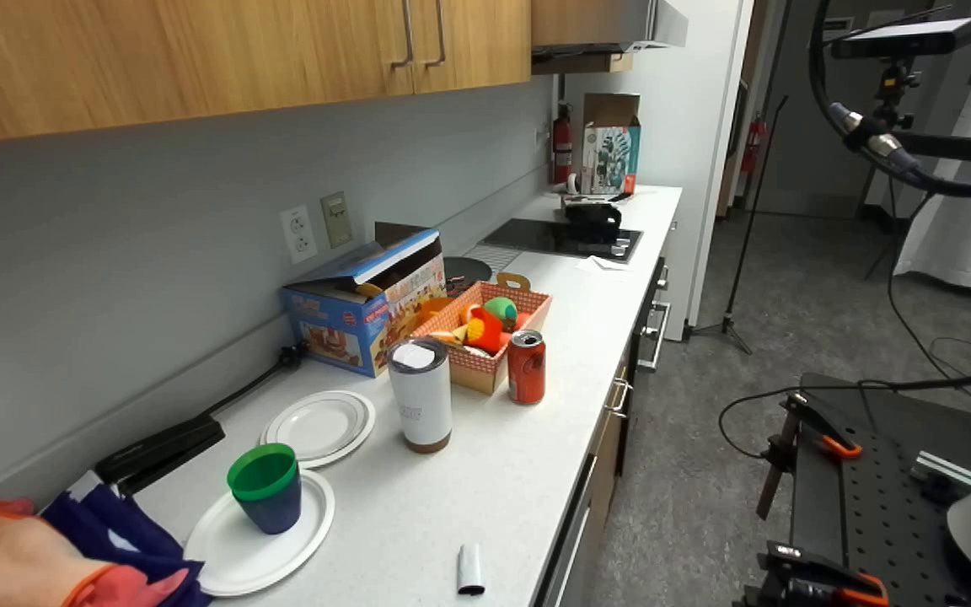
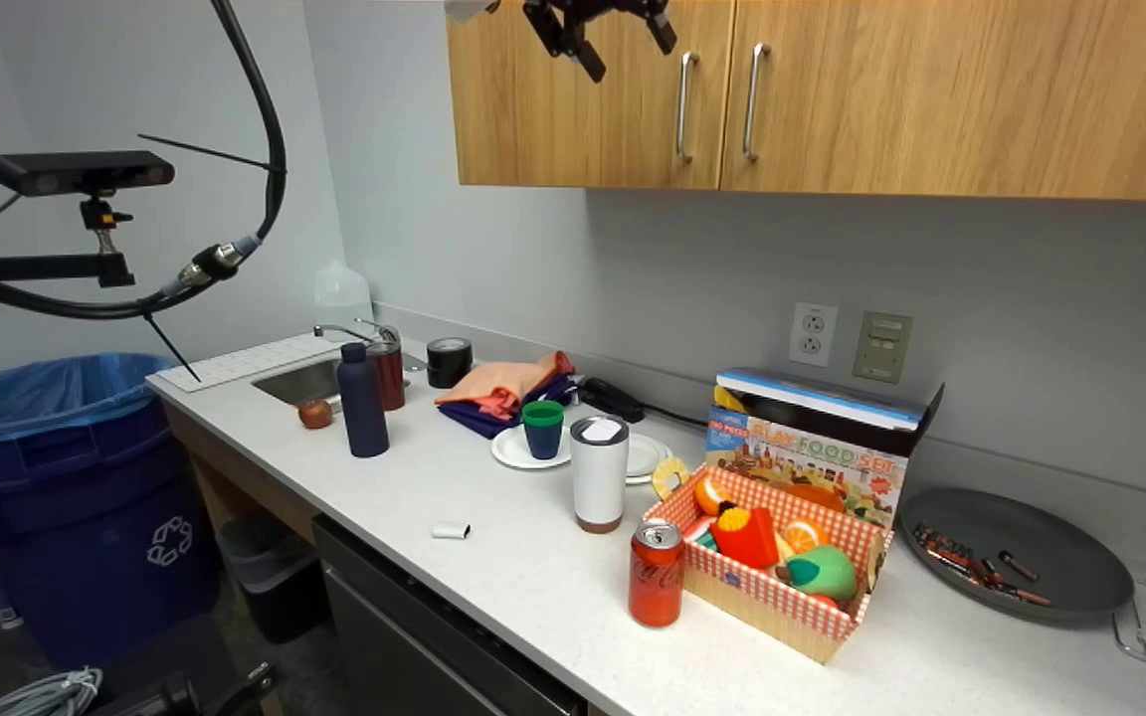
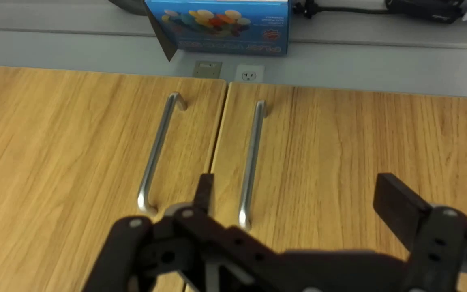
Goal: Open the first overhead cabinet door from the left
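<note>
The black two-fingered gripper [image 2: 630, 50] is held spread before the closed light-wood left cabinet door [image 2: 573, 129] above the white counter [image 2: 533, 587], presumably so its straight silvery metal handle [image 3: 252, 166] can be straddled.

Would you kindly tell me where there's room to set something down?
The counter is bare between the white tube and the soda can, and along its front edge between the gingham basket and the paper by the cooktop. Nearer the wall it's crowded with plates, nested cups, travel tumbler and play food box.
</note>
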